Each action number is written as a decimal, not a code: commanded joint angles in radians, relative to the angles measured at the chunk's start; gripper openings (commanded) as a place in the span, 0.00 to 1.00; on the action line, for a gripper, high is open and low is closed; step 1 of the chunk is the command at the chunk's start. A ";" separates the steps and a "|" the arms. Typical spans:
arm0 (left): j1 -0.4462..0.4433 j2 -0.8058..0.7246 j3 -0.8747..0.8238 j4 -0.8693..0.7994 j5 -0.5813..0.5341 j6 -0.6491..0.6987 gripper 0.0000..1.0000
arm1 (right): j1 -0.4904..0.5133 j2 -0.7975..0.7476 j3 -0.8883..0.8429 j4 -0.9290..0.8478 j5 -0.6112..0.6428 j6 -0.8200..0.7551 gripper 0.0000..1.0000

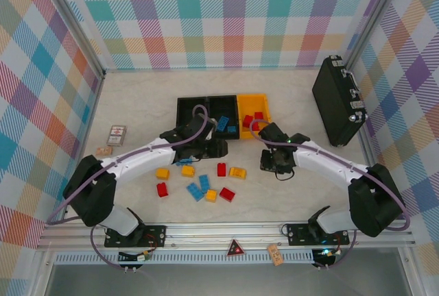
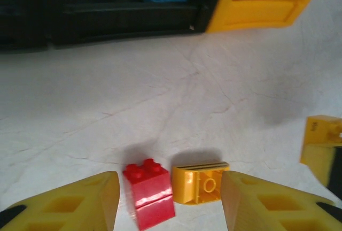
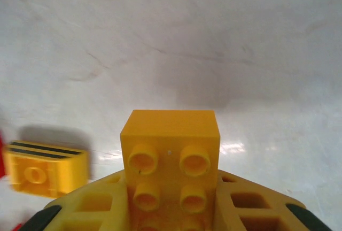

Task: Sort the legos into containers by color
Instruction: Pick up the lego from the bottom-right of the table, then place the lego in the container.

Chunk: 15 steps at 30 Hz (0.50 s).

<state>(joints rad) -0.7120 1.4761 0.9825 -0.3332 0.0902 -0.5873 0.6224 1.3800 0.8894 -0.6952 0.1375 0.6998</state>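
The table [image 1: 288, 97] is carrying three containers [image 1: 223, 99] in a row, sitting beyond both sets of jaws. The middle black one is holding blue legos [image 1: 226, 126], and the yellow one is holding red legos [image 1: 251, 119]. The left gripper [image 2: 168, 191] is hanging with its jaws partly apart, gripping nothing. A red brick [image 2: 148, 196] and a yellow brick [image 2: 200, 183] are lying side by side in line with their gap. The right gripper [image 3: 171, 199] is clamping its jaws on a yellow lego [image 3: 171, 135], which is sticking out ahead of the fingertips.
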 commanded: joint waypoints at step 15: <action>0.224 -0.310 -0.190 -0.168 -0.092 -0.129 0.55 | 0.095 0.357 0.480 0.020 -0.133 -0.196 0.25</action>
<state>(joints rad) -0.5171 1.2167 0.8249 -0.4343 0.0120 -0.6815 0.6907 1.6829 1.2877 -0.6731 0.0467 0.5552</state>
